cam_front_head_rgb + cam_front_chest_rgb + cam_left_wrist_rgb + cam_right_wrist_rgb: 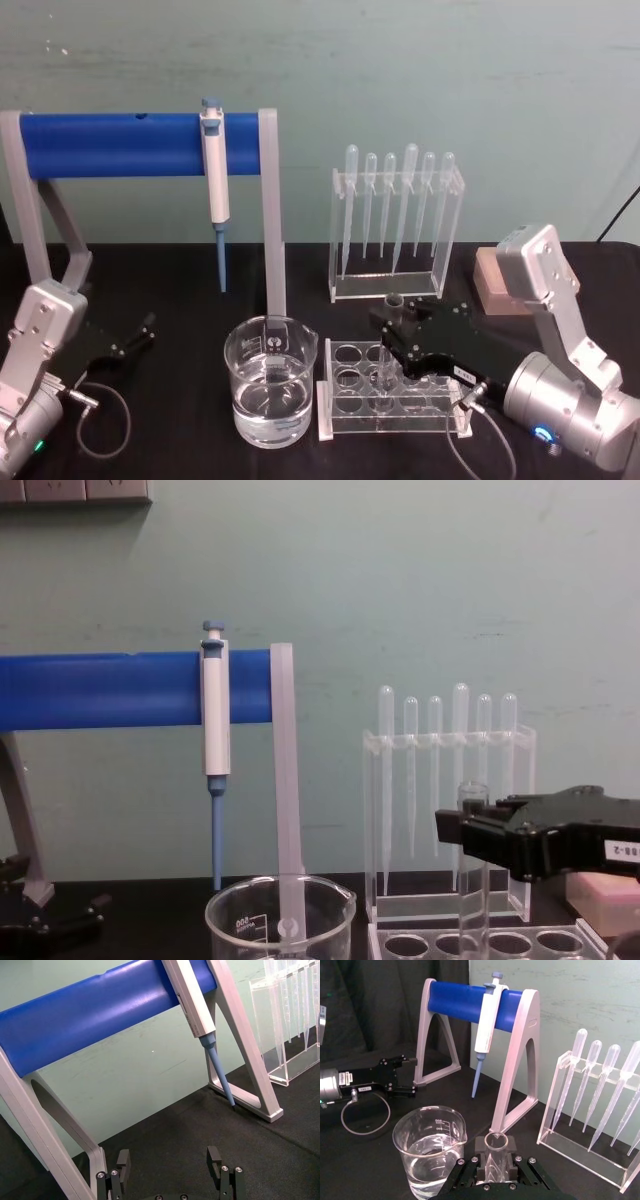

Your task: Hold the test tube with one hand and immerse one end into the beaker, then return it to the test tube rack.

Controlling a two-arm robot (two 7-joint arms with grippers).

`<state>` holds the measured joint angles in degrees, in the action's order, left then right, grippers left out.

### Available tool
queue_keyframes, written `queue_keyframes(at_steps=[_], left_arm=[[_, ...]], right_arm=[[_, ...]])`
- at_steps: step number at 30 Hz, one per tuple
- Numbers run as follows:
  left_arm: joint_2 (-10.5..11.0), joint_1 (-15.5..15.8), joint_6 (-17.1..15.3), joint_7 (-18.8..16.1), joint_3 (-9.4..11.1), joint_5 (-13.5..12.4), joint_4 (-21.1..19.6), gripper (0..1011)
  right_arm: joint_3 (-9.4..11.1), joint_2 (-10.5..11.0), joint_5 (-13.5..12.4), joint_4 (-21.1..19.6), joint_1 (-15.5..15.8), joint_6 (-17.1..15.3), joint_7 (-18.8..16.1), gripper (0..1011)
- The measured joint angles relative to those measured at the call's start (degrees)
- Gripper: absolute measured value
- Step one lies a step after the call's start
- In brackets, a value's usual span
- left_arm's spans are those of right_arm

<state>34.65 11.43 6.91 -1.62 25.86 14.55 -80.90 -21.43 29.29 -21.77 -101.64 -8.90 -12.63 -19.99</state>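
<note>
Your right gripper [392,322] pinches the tube [472,880] upright over the rack [395,400], right of the beaker [270,395]; left gripper [170,1165] rests spread, far left.

The beaker [271,393] stands near the counter's [180,400] front edge, with the tube rack [390,395] just to its right. The test tube [385,375] stands upright in that rack. Behind the rack is the pipette stand [396,225]; behind the beaker, the pipettor [214,185] hangs on its stand [140,150] toward the back left.
</note>
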Motion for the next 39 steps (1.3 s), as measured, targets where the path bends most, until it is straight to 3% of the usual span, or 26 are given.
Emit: queue_keyframes(at_steps=[6,15,21,27,28,31,34,38,39], left_arm=[[0.0,0.0,0.0,0.0,0.0,0.0,0.0,1000],[0.0,0.0,0.0,0.0,0.0,0.0,0.0,1000],[0.0,0.0,0.0,0.0,0.0,0.0,0.0,1000],[0.0,0.0,0.0,0.0,0.0,0.0,0.0,1000],[0.0,0.0,0.0,0.0,0.0,0.0,0.0,1000],[0.0,0.0,0.0,0.0,0.0,0.0,0.0,1000],[0.0,0.0,0.0,0.0,0.0,0.0,0.0,1000],[0.0,0.0,0.0,0.0,0.0,0.0,0.0,1000],[0.0,0.0,0.0,0.0,0.0,0.0,0.0,1000]], right_arm=[[0.0,-0.1,0.9,0.1,0.2,0.5,-0.4,242],[0.9,0.2,1.3,-2.2,0.8,0.5,-0.8,512],[4.1,0.7,-1.0,-6.1,1.8,0.8,-0.7,715],[8.6,0.2,-2.2,-7.2,3.8,1.7,3.5,882],[8.6,0.2,-2.2,-7.2,3.8,1.7,3.5,916],[9.9,-0.5,0.0,-5.9,5.1,1.6,7.1,985],[10.3,-1.6,4.9,-3.0,6.6,3.0,12.0,1002],[9.8,-2.7,10.2,0.1,7.7,7.2,16.2,1002],[9.7,-3.6,12.6,2.1,8.1,9.4,18.5,1002]])
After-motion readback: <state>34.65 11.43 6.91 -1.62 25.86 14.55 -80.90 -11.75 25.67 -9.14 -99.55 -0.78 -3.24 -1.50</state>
